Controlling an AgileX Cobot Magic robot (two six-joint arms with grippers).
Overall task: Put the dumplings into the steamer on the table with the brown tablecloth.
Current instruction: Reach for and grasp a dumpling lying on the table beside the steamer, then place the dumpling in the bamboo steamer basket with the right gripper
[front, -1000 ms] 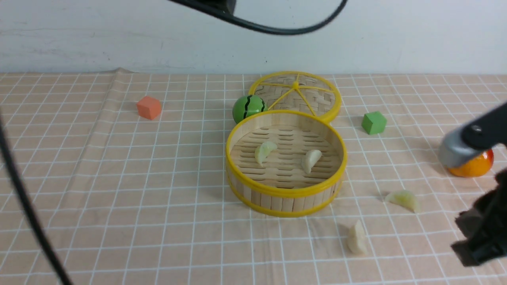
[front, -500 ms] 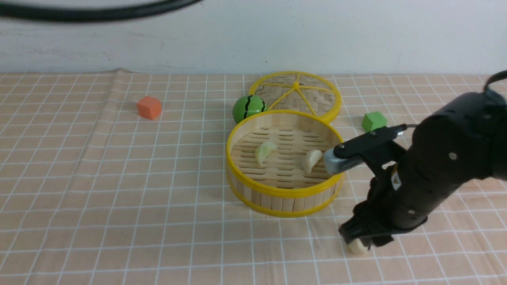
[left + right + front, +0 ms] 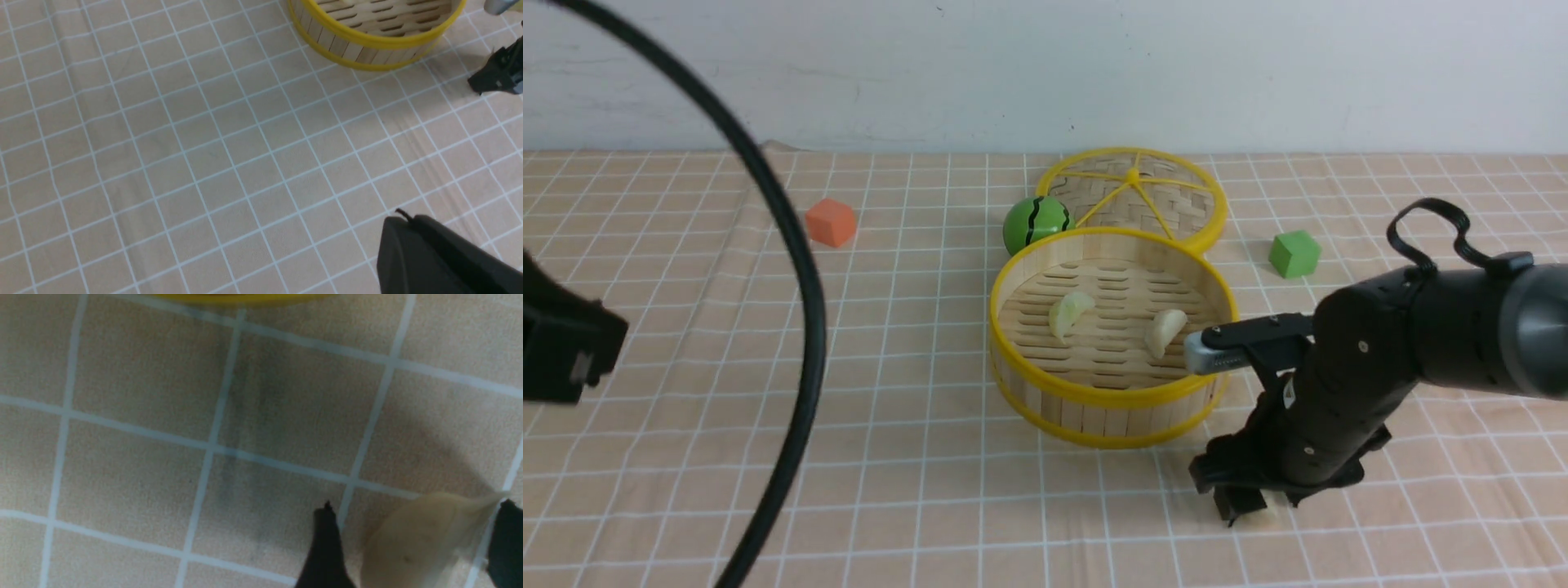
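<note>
Cream dumplings (image 3: 1070,313): 2 of 4 lie in the steamer (image 3: 1111,398), apart on its slat floor, so approx. half done. The third dumpling (image 3: 408,551) sits on the cloth (image 3: 768,408) just front-right of it, betw. the right gripper (image 3: 416,506)'s spread fingers (image 3: 327,547), not pinched yet AFAICT. 4th not visible. Left gripper (image 3: 408,245) closed, empty, well off.

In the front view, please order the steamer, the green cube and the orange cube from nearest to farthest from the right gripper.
1. Steamer, just beyond the right gripper, slightly to its left.
2. Green cube, farther back, on the right side.
3. Orange cube, far back on the left side.
</note>
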